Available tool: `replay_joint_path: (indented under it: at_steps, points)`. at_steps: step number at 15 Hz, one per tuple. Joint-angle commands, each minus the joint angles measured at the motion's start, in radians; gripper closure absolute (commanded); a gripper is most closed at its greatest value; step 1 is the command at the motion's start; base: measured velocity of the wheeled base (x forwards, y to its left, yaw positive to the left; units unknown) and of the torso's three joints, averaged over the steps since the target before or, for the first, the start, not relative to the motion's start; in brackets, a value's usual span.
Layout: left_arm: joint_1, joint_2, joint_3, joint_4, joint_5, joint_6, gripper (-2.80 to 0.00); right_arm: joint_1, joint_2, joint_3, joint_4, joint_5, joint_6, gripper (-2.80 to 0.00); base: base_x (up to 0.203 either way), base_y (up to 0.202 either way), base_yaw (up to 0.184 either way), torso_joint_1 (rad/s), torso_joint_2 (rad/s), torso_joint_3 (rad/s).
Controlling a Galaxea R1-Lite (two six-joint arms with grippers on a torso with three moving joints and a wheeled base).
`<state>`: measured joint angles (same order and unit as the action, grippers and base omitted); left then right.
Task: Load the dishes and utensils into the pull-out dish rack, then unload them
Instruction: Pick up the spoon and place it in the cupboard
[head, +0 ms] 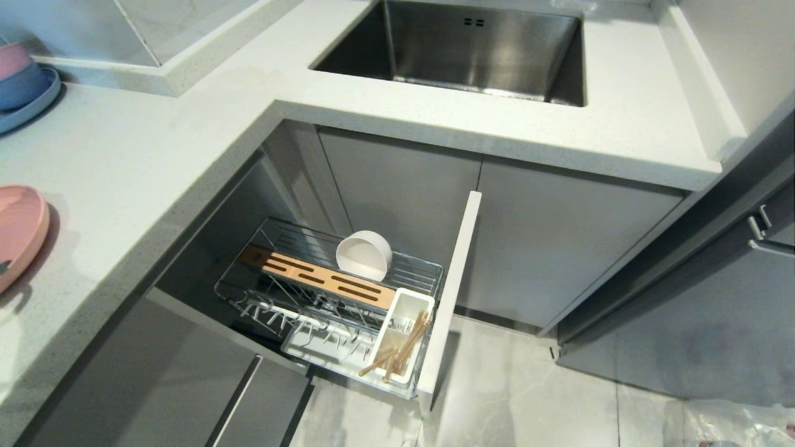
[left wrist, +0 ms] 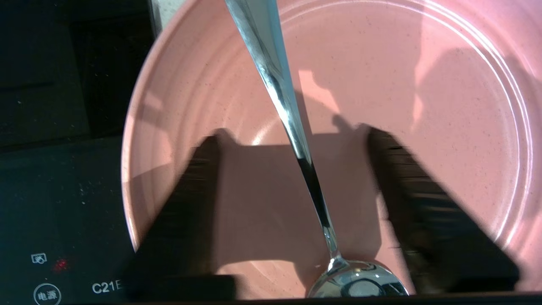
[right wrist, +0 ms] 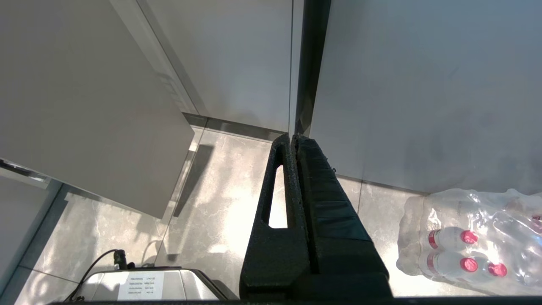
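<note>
Pale speckled counter (head: 155,161) wraps a steel sink (head: 459,49), grey floor tiles below. The pulled-out dish rack (head: 329,298) holds the white bowl (head: 364,253) and chopsticks (head: 404,351). Only the left wrist view shows the spoon (left wrist: 292,127) lying on the pink plate (left wrist: 423,106), handle running between the left end effector (left wrist: 292,140) fingers, parted, touching nothing. Right end effector (right wrist: 293,140) is closed and empty, over the floor.

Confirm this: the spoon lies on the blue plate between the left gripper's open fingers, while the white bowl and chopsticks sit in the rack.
Wrong plate. The left wrist view shows the spoon lying on the pink plate, between the left gripper's open fingers. The white bowl and chopsticks do sit in the rack.
</note>
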<state>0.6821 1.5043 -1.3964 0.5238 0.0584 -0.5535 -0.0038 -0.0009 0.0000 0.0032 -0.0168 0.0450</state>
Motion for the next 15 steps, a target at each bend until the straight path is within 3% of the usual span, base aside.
replay_joint_path:
  at_steps: [1, 10, 13, 15]
  points:
    - [-0.001, -0.004, 0.002, 0.002, 0.0, -0.003, 0.0, 0.001, 0.001, 0.002, 0.0, 0.0, 0.001, 0.0, 0.0, 0.0, 0.0, 0.0, 0.0, 0.0]
    - [-0.008, -0.03, -0.011, 0.003, 0.001, -0.007, 0.0, -0.001, 0.001, 0.002, 0.0, 0.0, 0.0, 0.0, 0.0, 0.0, 0.0, 0.0, 0.0, 0.0]
    - [-0.01, -0.082, -0.061, 0.01, 0.001, -0.039, 0.0, 0.0, 0.001, 0.002, 0.0, 0.0, 0.0, 0.0, 0.0, 0.0, 0.0, 0.0, 0.0, 0.0]
    - [-0.061, -0.12, -0.093, 0.014, 0.001, -0.064, 0.0, 0.001, 0.001, 0.002, 0.0, 0.0, 0.001, 0.0, 0.0, 0.0, 0.0, 0.0, 0.0, 0.0]
